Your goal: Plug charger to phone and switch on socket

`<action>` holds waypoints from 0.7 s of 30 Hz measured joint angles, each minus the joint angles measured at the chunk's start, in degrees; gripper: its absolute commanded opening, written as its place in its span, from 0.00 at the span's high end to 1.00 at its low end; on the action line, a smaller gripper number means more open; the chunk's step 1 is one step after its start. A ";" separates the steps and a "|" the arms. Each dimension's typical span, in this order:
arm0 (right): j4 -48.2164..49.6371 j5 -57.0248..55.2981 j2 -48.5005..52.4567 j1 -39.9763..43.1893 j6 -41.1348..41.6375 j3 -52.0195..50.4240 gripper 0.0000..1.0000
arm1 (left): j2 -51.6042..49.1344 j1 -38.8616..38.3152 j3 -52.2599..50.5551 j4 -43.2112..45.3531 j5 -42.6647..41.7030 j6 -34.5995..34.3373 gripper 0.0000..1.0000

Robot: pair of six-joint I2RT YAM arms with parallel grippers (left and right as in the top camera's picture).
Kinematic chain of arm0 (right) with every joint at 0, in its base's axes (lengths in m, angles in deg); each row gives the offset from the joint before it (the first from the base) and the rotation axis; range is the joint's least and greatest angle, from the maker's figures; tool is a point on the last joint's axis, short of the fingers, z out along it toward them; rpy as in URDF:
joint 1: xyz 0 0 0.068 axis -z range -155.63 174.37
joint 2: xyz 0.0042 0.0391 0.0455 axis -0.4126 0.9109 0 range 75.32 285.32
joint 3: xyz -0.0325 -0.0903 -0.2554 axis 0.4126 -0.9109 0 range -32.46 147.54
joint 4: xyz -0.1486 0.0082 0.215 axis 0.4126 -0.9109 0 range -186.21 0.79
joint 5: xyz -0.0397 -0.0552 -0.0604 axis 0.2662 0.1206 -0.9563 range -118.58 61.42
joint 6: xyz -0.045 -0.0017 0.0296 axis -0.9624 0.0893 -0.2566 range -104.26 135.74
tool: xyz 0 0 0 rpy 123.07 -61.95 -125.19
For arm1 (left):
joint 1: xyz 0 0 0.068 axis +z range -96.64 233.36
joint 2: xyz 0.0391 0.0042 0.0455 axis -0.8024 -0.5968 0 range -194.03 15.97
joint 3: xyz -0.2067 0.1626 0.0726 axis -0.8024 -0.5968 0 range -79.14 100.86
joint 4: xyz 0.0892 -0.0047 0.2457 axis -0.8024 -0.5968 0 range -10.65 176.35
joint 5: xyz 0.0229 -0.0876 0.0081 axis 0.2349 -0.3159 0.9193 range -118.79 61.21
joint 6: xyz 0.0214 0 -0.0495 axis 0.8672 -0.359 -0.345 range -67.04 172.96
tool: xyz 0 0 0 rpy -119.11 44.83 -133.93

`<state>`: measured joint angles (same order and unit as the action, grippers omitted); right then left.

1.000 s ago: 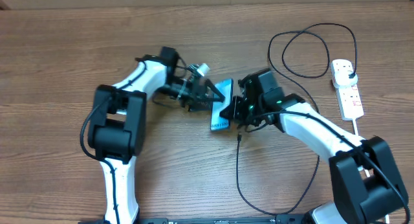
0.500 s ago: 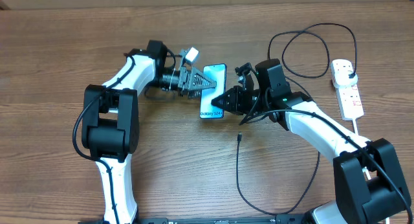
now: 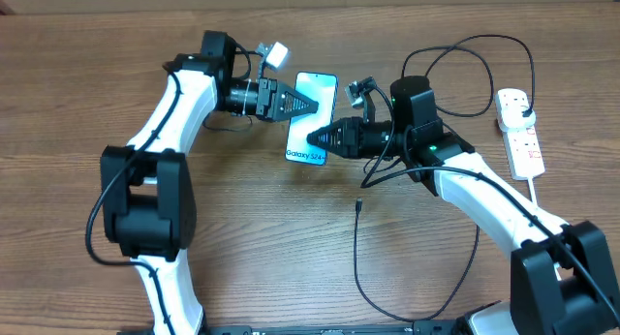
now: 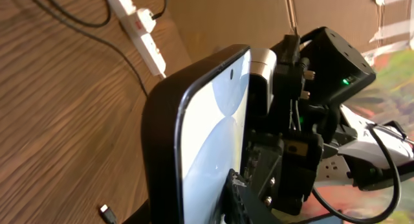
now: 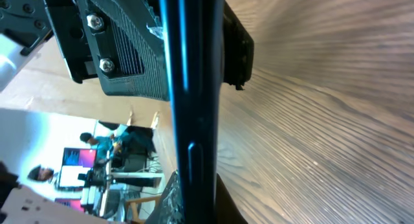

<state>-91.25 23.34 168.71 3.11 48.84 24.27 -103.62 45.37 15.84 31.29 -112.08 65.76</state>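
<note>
Clamping the phone (image 3: 314, 120) from opposite sides, left jaws and right jaws both grip it above the counter (image 3: 97, 64); charger (image 3: 356, 253) lies loose, tip near right jaws.

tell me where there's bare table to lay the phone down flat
Bare wood: front middle, between the left arm and the charger cable, robot-side of the phone; also the far left. Crowded: centre, where left pincer and right pincer grip it, and right, around the socket.
</note>
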 measured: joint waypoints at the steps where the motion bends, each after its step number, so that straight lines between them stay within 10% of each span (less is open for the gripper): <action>1: 0.33 0.26 -0.20 -0.07 -0.07 0.07 0.96 | 0.63 0.00 0.00 0.02 0.59 -0.09 0.75; 21: 9.62 11.91 -0.20 1.99 1.86 0.04 0.96 | 8.52 -0.63 0.02 0.02 3.06 -3.43 0.73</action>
<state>-81.63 35.25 168.51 5.10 50.70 24.31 -95.10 44.74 15.86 31.31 -109.02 62.33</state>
